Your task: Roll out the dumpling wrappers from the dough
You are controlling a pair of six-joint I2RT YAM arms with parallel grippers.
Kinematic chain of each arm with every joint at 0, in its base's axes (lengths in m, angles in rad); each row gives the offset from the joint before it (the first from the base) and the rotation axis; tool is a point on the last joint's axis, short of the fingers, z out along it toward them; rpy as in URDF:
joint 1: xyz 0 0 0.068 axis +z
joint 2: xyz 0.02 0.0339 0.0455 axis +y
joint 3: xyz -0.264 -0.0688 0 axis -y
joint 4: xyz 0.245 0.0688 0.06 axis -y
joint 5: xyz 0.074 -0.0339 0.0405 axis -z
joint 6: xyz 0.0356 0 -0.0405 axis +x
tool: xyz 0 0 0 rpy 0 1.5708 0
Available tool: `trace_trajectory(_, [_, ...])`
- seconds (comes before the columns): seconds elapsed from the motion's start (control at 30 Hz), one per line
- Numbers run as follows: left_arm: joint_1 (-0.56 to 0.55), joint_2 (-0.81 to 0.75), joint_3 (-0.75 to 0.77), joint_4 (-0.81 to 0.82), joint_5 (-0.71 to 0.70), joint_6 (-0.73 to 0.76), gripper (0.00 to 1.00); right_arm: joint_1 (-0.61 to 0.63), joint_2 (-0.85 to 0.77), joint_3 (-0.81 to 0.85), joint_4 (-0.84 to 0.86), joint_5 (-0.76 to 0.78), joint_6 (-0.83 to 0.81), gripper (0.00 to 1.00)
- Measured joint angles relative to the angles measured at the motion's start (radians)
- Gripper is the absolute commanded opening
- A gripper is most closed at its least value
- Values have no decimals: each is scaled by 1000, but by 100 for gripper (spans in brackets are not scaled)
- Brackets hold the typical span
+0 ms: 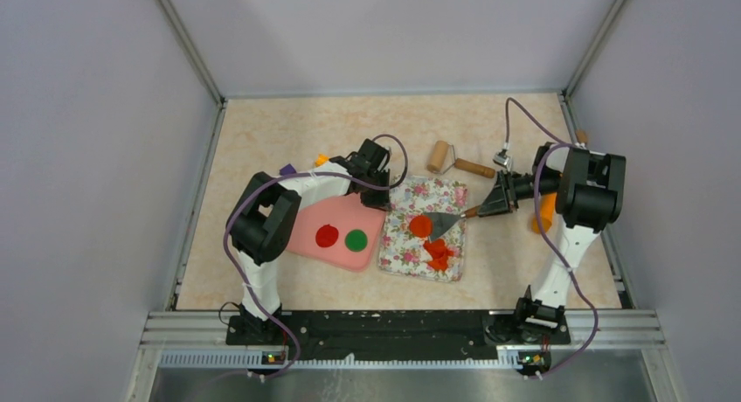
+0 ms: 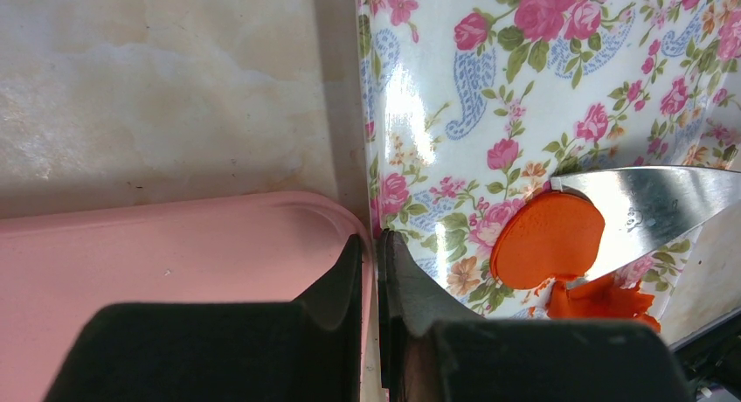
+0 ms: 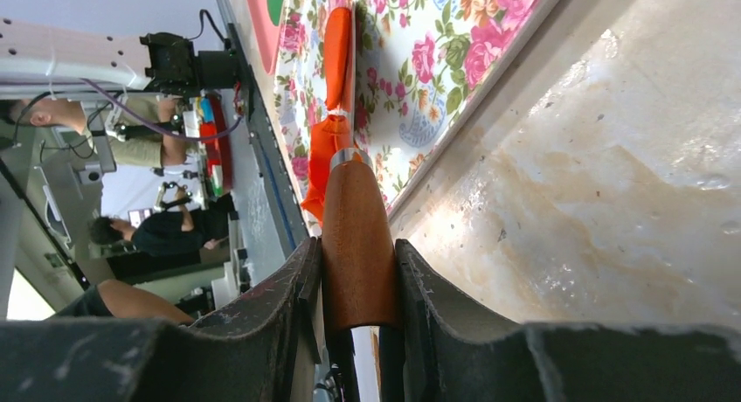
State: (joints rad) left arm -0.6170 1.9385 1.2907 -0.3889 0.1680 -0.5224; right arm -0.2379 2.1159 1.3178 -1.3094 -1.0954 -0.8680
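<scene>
**Spatula blade meeting the orange-red wrapper**

Your right claw (image 3: 358,255) is clamping the wooden handle of a spatula (image 2: 651,211). The spatula's blade is touching the orange-red wrapper (image 2: 543,242) on the floral mat (image 2: 524,79). The dough scrap (image 1: 439,255) is lying just beside the wrapper. Your left claw (image 2: 374,245) is sitting almost closed at the mat's edge, beside the pink board (image 2: 175,253). You cannot tell whether it is pinching anything.

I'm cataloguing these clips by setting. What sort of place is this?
Likely a robotics lab test cell: grey walls box in the table, clay discs lie on a pink board as pretend food, and people show beyond it in the right wrist view.
</scene>
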Motion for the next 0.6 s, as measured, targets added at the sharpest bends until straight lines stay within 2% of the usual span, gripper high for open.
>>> trace_trajectory(0.6, [0,0,0,0,3,1,0,10,53,78,113,-38,148,0])
